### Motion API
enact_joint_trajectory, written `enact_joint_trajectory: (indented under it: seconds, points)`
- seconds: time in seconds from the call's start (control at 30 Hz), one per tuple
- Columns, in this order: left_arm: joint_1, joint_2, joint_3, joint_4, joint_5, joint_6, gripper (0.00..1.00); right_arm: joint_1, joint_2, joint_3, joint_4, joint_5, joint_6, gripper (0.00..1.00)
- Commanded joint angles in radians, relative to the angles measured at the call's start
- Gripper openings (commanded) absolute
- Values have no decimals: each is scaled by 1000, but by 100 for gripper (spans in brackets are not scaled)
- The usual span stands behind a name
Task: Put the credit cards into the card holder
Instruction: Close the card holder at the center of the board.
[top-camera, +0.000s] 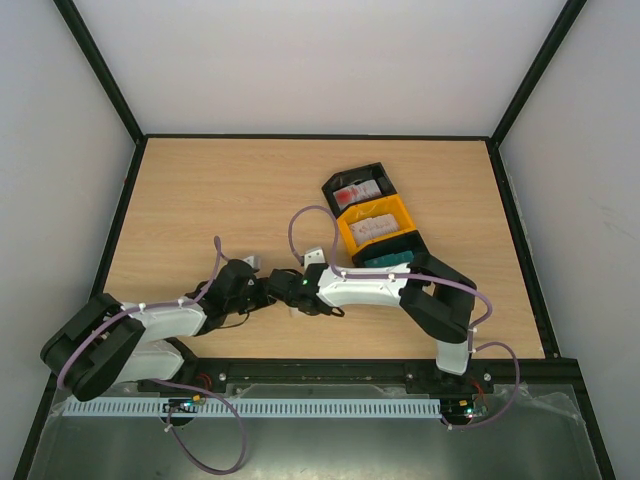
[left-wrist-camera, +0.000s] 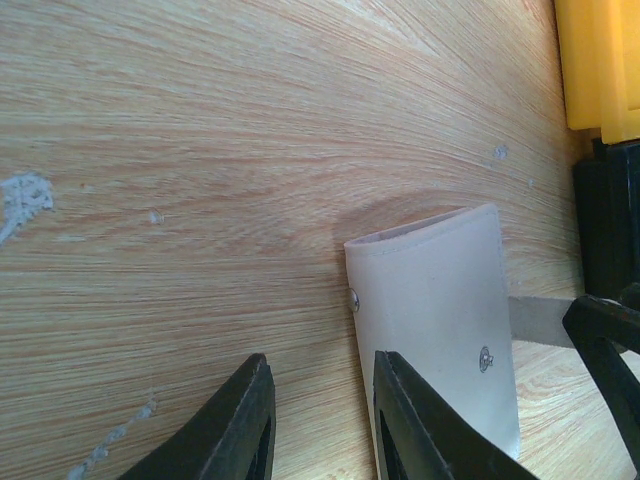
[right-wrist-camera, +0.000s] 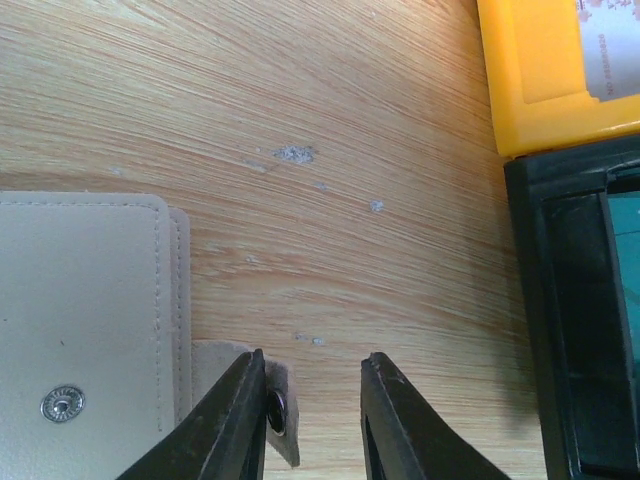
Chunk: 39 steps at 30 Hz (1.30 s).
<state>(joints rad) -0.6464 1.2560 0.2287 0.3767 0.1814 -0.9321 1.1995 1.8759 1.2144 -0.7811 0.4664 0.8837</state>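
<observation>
The card holder (left-wrist-camera: 440, 290) lies flat on the desk (top-camera: 220, 200) near its front edge, between the 2 pincers. Its snap tab (right-wrist-camera: 287, 437) sticks out sideways. The right pincer (right-wrist-camera: 315, 358) is released, jaws narrowly apart, with the tab's end between them against 1 finger. The left pincer (left-wrist-camera: 320, 360) is also released, with bare desk in its gap and 1 finger overlapping the holder's edge. The credit cards (top-camera: 358, 193) sit apart in 3 bins: white-and-red in the far black bin (top-camera: 333, 186), pale in the orange bin (top-camera: 347, 238), teal in the near black bin (top-camera: 425, 262).
</observation>
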Motion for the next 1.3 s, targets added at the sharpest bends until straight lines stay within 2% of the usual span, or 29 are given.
enact_joint_trajectory:
  seconds: [0.0, 0.13, 0.23, 0.47, 0.57, 0.7, 0.77, 0.83, 0.97, 1.2, 1.27]
  points:
    - [7, 14, -19, -50, -14, 6, 30, 6, -14, 6, -25, 39, 24, 23]
    - [7, 14, -19, -51, -14, 6, 30, 6, -39, -7, 9, 12, 14, 19]
    - [7, 11, -19, -52, -13, 6, 30, 1, -56, -31, 44, -25, 3, 12]
    - [6, 7, -20, -55, -13, 4, 30, -13, -93, -73, 115, -89, -3, 7]
    - [7, 5, -20, -55, -10, 4, 30, -18, -111, -85, 133, -100, 1, 7]
    - [7, 5, -20, -56, -10, 5, 30, -24, -146, -100, 158, -118, 4, 19]
    - [5, 6, -20, -56, -10, 5, 30, -30, -156, -103, 159, -116, 6, 19]
    - [6, 9, -20, -55, -10, 6, 30, -33, -159, -109, 159, -119, 4, 17]
    - [7, 12, -20, -53, -10, 7, 30, -41, -151, -126, 172, -137, 0, 6]
    - [6, 17, -20, -51, -8, 9, 30, -51, -147, -140, 190, -157, -3, 8]
    - [7, 17, -20, -51, -7, 10, 30, -52, -148, -140, 190, -158, -3, 4]
